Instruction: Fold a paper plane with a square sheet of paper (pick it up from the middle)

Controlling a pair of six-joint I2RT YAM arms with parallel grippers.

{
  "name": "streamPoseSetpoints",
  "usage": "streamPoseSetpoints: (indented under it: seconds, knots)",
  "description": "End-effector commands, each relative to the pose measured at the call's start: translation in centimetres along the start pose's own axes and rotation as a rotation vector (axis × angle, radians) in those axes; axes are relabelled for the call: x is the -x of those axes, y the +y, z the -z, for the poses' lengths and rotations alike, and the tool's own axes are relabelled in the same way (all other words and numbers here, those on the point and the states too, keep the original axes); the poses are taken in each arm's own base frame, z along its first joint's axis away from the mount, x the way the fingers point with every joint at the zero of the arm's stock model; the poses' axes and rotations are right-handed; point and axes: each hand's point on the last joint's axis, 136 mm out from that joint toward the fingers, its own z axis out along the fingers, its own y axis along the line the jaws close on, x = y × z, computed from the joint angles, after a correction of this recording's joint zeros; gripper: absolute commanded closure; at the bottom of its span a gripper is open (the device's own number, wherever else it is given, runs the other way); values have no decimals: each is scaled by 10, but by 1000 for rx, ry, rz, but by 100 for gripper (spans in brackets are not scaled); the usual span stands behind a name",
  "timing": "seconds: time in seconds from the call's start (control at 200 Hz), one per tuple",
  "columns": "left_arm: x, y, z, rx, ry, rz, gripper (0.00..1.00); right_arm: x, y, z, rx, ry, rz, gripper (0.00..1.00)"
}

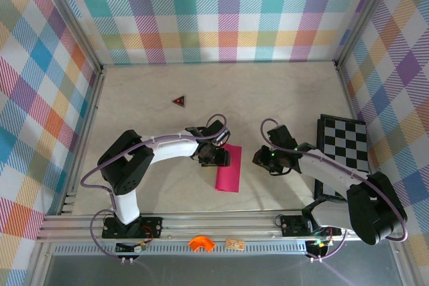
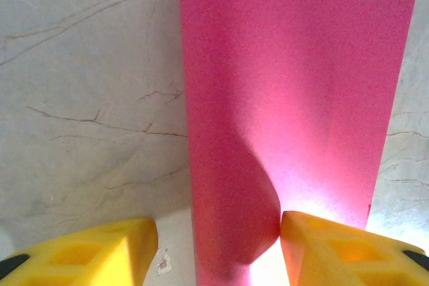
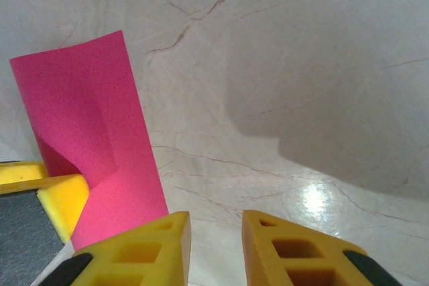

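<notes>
The square sheet of paper [image 1: 228,169] is magenta-pink and lies on the table as a narrow rectangle, apparently folded in half. My left gripper [image 1: 216,155] is low over its far end. In the left wrist view the paper [image 2: 295,85] runs up the frame. The left gripper [image 2: 218,232] is open: one yellow finger [image 2: 335,246] rests on the paper and the other sits on bare table left of its edge. The paper bulges slightly beside the right finger. My right gripper [image 1: 263,159] hovers right of the paper [image 3: 87,112]. Seen from its own wrist, the right gripper [image 3: 216,232] is open a little and holds nothing.
A black-and-white checkerboard [image 1: 345,145] lies at the right, beside the right arm. A tiny dark red triangle [image 1: 178,100] sits further back on the left. An orange piece [image 1: 200,243] rests on the front rail. Plaid walls [image 1: 228,11] enclose the marble-patterned table [image 1: 281,98].
</notes>
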Motion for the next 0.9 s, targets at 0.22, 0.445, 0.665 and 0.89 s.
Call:
streamPoseSetpoints:
  seconds: [0.22, 0.445, 0.665, 0.89]
  knots:
    - [-15, 56, -27, 225, 39, 44, 46, -4, 5, 2, 46, 7, 0, 75]
    - [-15, 50, -29, 193, 50, 30, 46, -3, 5, 2, 43, 6, -4, 73]
    - [-17, 49, -32, 188, 65, 11, 46, -5, 3, 1, 37, 10, -10, 72]
    - [-14, 48, -33, 194, 67, -22, 44, -4, 5, 1, 40, 11, -10, 71]
